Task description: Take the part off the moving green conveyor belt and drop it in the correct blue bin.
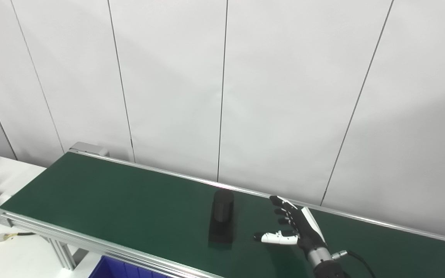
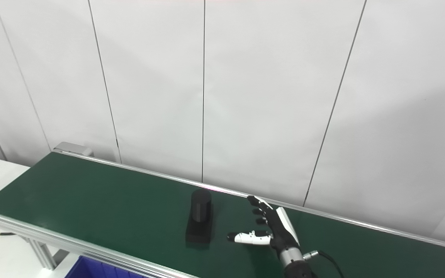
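Left eye view shows you the black part [image 1: 221,219], a cylinder standing on a block base, sitting upright mid-way along the green belt [image 1: 110,200]. Your right hand [image 1: 294,227] hovers just beside it on the right, fingers spread, thumb pointing at the part, holding nothing. The blue bin [image 1: 126,268] peeks below the belt's near rail; your left hand is out of sight.

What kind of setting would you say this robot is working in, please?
Probably a sorting test cell or lab: a green conveyor belt on an aluminium frame carries a black part, a blue bin sits below, and plain white wall panels stand behind.
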Action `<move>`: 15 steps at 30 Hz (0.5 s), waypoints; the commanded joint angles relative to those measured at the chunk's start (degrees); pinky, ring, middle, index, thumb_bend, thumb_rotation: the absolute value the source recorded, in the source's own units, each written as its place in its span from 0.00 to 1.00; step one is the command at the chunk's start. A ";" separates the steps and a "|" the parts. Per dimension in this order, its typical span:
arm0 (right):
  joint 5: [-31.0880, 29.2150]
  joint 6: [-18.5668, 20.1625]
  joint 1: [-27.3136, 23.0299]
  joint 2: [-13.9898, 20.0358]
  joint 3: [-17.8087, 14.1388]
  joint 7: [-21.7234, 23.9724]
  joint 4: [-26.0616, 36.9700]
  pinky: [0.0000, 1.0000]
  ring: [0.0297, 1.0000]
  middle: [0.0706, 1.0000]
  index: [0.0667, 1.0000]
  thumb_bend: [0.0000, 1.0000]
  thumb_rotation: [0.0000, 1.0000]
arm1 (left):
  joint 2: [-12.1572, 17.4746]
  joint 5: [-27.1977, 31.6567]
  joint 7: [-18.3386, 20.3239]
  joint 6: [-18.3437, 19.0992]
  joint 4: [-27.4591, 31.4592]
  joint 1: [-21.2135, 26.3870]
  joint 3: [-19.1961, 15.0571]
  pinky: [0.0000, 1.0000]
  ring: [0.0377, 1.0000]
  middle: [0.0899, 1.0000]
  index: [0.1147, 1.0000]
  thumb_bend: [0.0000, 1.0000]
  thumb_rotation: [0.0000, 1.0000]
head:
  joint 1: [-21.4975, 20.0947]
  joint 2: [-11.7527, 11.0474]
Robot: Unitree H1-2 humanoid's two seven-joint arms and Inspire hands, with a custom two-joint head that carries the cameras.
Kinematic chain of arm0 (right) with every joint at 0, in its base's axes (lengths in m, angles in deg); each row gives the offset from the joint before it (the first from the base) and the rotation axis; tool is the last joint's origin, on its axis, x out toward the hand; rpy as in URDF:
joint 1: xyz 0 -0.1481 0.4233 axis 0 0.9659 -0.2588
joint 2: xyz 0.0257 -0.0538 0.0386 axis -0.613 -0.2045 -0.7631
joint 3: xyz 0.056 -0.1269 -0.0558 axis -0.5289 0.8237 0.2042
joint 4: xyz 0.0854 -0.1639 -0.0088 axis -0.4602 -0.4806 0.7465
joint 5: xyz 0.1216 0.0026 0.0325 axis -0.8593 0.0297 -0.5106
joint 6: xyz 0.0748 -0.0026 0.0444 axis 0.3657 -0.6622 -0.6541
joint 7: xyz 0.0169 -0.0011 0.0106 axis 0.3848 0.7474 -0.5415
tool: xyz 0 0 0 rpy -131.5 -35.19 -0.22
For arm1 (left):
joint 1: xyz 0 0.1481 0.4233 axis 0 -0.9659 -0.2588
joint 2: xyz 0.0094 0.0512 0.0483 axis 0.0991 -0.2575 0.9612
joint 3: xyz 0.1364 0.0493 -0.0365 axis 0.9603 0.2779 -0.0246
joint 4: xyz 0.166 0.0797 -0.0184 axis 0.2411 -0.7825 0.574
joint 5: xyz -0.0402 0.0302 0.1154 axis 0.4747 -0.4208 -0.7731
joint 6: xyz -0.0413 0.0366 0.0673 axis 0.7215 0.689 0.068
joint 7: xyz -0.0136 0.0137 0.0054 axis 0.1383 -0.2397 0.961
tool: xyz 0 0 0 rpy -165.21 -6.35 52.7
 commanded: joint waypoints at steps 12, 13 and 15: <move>1.38 -1.80 -3.76 0.06 -0.07 -1.43 -0.48 0.77 0.87 0.90 0.87 0.93 0.29 | 0.64 -0.18 1.28 -1.40 1.87 0.04 -0.30 0.79 0.85 0.86 0.80 0.82 1.00 | -0.96 0.27; 1.15 -1.80 -3.74 0.01 -0.34 -1.26 -0.48 0.77 0.87 0.90 0.87 0.93 0.29 | 0.68 -0.26 1.32 -1.40 1.93 0.01 -0.33 0.79 0.85 0.86 0.80 0.82 1.00 | -1.11 0.31; 0.98 -1.81 -3.67 -0.06 -0.59 -1.15 -0.39 0.76 0.86 0.90 0.87 0.93 0.29 | 0.73 -0.37 1.36 -1.40 1.98 -0.02 -0.33 0.78 0.85 0.86 0.80 0.81 1.00 | -1.16 0.37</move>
